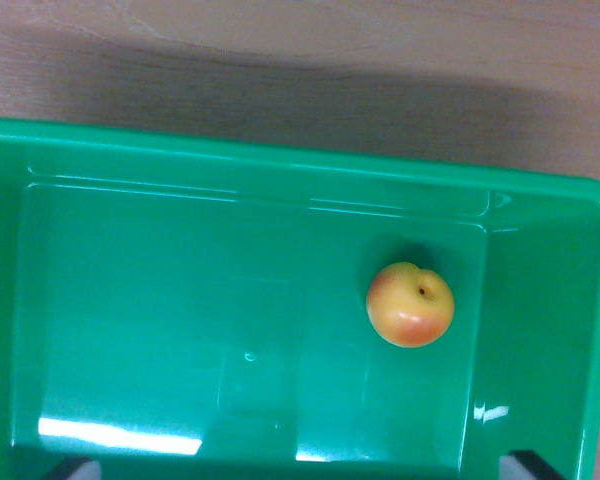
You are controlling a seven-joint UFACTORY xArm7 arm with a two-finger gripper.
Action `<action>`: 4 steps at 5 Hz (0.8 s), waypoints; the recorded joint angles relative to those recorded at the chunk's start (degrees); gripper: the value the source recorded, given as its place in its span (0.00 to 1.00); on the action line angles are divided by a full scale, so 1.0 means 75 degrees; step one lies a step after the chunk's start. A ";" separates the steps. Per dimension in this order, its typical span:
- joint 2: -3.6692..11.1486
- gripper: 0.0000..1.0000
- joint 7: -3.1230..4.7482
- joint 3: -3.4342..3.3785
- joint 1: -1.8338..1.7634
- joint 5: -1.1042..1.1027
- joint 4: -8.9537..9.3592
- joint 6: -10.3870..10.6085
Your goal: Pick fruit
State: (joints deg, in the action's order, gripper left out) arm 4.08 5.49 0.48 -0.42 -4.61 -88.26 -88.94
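1. scene: the wrist view looks straight down into a green plastic bin [280,170], which fills most of the frame. a strip of wooden tabletop [300,50] shows beyond the bin's far rim, with a broad shadow lying across it.

2. task item: one fruit, a peach [410,304], yellow-orange with a red blush and its stem dimple turned upward. it rests on the bin floor toward the wrist view's right, near the right wall and the far wall but touching neither. no other fruit is visible in the bin.

3. gripper: only two dark tips show at the bottom edge, one at lower left [72,468] and one at lower right [532,465]. they stand far apart, which reads as fingers released and spread wide. nothing lies between them; no contact with the peach.

4. step in hand, as judged: approach and alignment. the peach has not been grasped and sits well off the line between the two tips, up and toward the right tip's side.

5. next move calls for, as judged: shifting the wrist so the peach comes midway between the tips, then descending into the bin and closing on it.

6. risk noted: the right wall is close to the peach, so the right finger has little room; the round fruit may roll on the glossy floor if nudged.
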 joint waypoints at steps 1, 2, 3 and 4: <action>0.0105 0.00 0.0001 0.0035 0.0033 -0.0011 0.0159 0.0261; 0.0105 0.00 0.0001 0.0035 0.0033 -0.0011 0.0159 0.0261; 0.0215 0.00 0.0002 0.0072 0.0068 -0.0023 0.0325 0.0533; 0.0215 0.00 0.0002 0.0072 0.0068 -0.0023 0.0325 0.0533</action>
State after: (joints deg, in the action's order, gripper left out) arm 5.69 5.51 1.02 0.09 -4.78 -85.83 -84.94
